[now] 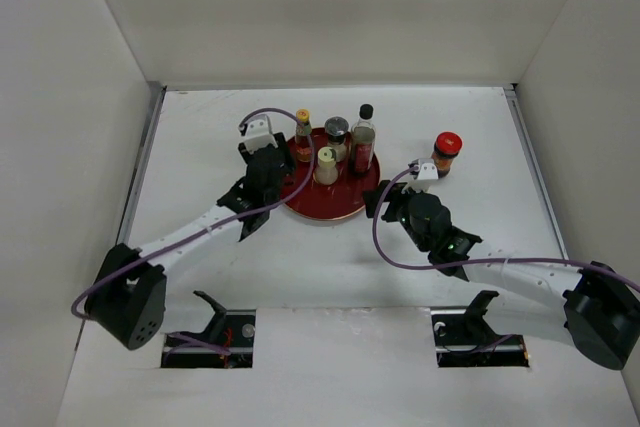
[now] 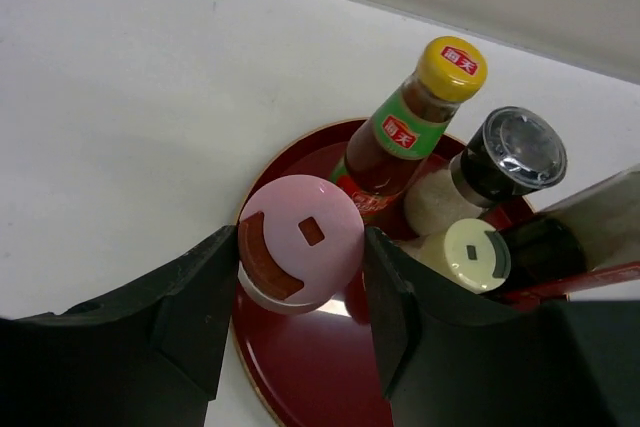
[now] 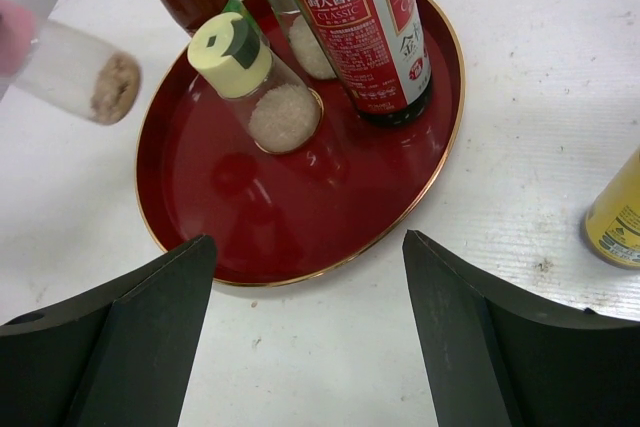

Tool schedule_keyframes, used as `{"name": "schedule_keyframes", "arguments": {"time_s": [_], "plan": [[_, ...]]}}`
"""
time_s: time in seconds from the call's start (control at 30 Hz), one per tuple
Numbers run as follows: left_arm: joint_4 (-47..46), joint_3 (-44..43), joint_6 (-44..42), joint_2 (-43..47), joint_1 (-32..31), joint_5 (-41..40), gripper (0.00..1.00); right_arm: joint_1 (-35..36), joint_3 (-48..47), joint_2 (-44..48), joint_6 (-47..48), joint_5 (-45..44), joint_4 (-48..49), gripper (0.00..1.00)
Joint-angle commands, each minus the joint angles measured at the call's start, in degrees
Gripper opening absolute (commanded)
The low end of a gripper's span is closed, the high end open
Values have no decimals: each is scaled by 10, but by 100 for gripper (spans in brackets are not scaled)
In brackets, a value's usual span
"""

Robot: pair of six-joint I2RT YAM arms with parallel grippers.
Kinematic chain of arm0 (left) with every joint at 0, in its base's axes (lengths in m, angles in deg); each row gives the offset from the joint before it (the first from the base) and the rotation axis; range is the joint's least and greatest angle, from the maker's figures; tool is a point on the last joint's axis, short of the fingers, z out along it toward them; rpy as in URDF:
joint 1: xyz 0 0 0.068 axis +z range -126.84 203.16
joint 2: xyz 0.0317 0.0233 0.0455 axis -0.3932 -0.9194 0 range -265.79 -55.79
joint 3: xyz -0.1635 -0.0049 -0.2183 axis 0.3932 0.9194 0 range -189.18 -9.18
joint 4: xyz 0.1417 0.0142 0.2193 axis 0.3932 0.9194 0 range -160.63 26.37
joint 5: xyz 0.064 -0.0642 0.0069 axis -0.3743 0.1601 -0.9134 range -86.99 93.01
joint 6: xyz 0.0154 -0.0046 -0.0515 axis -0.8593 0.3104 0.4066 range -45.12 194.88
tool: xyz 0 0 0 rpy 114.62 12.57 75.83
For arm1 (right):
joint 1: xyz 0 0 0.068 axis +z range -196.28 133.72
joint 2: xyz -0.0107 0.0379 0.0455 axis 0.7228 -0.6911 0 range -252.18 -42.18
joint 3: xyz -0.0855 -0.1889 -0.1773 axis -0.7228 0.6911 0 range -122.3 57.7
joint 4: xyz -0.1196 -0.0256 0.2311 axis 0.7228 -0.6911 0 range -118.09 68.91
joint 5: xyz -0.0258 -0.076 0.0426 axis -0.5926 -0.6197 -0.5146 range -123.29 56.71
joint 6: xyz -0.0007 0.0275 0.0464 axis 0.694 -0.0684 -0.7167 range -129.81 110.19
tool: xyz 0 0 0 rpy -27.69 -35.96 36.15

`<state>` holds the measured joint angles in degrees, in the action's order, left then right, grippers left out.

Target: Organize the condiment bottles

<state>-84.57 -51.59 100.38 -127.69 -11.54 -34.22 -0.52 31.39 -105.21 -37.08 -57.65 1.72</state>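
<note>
My left gripper (image 2: 300, 252) (image 1: 272, 169) is shut on the pink-topped shaker (image 2: 310, 222), holding it tilted over the left rim of the round red tray (image 1: 335, 205). The shaker also shows in the right wrist view (image 3: 75, 67). On the tray stand a yellow-capped sauce bottle (image 1: 302, 137), a grey-lidded jar (image 1: 337, 132), a tall black-capped bottle (image 1: 363, 137) and a cream-topped shaker (image 1: 326, 165). A red-capped jar (image 1: 446, 152) stands on the table right of the tray. My right gripper (image 1: 390, 202) (image 3: 308, 247) is open and empty at the tray's near right rim.
The base of a yellow-labelled container (image 3: 615, 217) shows at the right edge of the right wrist view. White walls enclose the table on the left, back and right. Two slots (image 1: 207, 337) (image 1: 480, 335) lie in the near edge by the arm bases.
</note>
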Motion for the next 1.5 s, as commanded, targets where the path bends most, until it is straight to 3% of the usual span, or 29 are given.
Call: {"name": "schedule_keyframes", "arguments": {"time_s": [0.0, 0.27, 0.37, 0.47, 0.63, 0.8, 0.93, 1.2, 1.33, 1.47], "plan": [[-62, -40, -11, -47, -4, 15, 35, 1, -16, 9, 0, 0, 28, 82], [-114, -50, -24, -143, -5, 19, 36, 1, -14, 14, 1, -6, 25, 82], [-125, -41, -24, -162, -5, 15, 40, -5, -11, 19, 1, -8, 28, 88], [-137, -23, -23, -163, -6, 9, 49, -10, -8, 28, 1, -21, 28, 91], [-145, -1, -23, -142, -9, 9, 75, -13, -8, 43, 3, -44, 16, 94], [-145, 29, -21, -74, -15, 9, 89, -12, -38, 76, 3, -104, -65, 96], [-152, 89, -12, 35, -20, 9, 89, -45, -67, 74, 7, -163, -139, 88], [-191, 240, 17, 219, -28, 15, 89, -83, -125, 67, 32, -211, -197, 91], [-196, 271, 21, 267, -24, 17, 89, -100, -151, 55, 53, -240, -221, 92], [-217, 291, 39, 257, -16, 16, 89, -138, -177, 31, 74, -227, -235, 90]]}}
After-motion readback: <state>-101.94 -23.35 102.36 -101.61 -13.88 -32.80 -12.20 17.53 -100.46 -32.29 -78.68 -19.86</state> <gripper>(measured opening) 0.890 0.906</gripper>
